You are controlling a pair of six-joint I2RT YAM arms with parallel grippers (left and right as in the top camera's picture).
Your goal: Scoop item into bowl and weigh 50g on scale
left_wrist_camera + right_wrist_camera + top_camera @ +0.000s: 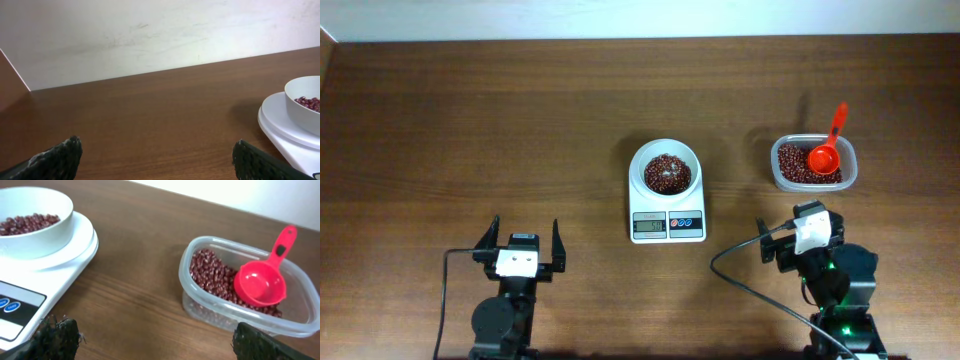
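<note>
Wooden table (470, 120). Scale (667, 226), centre. Left gripper (525, 235), 7 o'clock, fingers spread, empty. Right gripper (152, 342), 5 o'clock, likewise spread, empty. Clear tub (850, 166), 3 o'clock of scale. White bowl (639, 163), atop scale. Red scoop (824, 157), inside tub. Beans (666, 173), in bowl and tub.

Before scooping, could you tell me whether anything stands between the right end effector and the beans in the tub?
Nothing visible does: only bare table lies between the right end effector and the tub. A red scoop rests on the beans inside.
</note>
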